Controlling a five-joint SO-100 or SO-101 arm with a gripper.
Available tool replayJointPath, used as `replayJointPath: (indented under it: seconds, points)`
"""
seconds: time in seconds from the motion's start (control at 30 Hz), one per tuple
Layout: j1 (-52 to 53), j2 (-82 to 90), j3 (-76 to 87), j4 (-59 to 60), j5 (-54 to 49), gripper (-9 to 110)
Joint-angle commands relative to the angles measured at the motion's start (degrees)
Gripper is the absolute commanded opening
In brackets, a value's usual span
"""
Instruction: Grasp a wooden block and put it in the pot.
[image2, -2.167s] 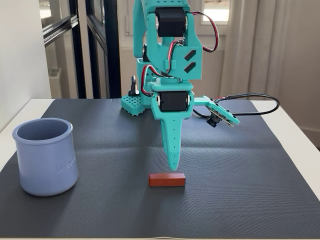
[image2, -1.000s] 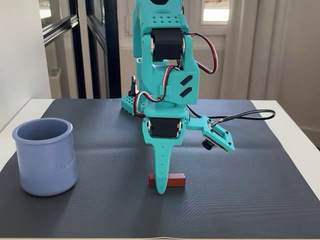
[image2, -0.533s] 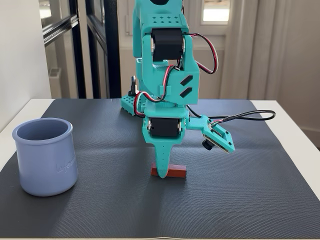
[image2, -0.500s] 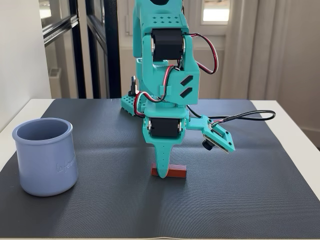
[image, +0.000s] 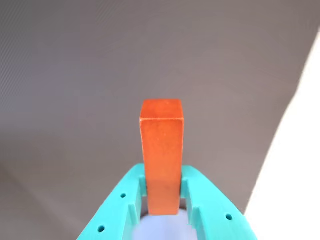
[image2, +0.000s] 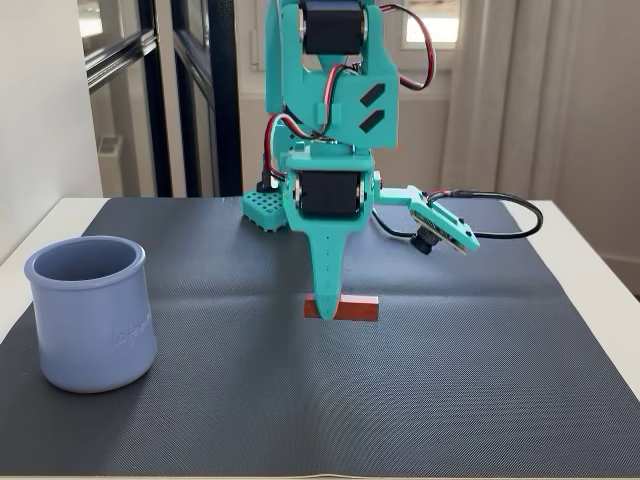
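The wooden block (image2: 350, 308) is a small reddish-brown bar held above the dark mat (image2: 480, 380) near its middle. My teal gripper (image2: 326, 306) points straight down onto the block's left end. In the wrist view the block (image: 161, 145) sits between the two teal fingers (image: 131, 192), whose inner faces press on both of its sides, so my gripper (image: 162, 177) is shut on it. The block is lifted off the mat. The periwinkle-blue pot (image2: 90, 315) stands upright at the mat's front left, well to the left of the gripper, and shows partly at the bottom of the wrist view.
A small teal breadboard-like part (image2: 262, 210) sits behind the arm base. A wrist camera with black cable (image2: 445, 225) sticks out to the right. The white table edge (image2: 600, 270) borders the mat. Mat surface lies open between block and pot.
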Motion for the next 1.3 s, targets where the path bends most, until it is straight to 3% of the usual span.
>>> replayJointPath:
  seconds: [0.0, 0.63, 1.27]
  points:
    - [1.85, 7.38, -1.41, 0.18, -0.09, 0]
    - [25.22, 31.46, 14.77, -0.44, -0.18, 0]
    - [30.32, 19.95, 13.97, -13.89, -0.18, 0]
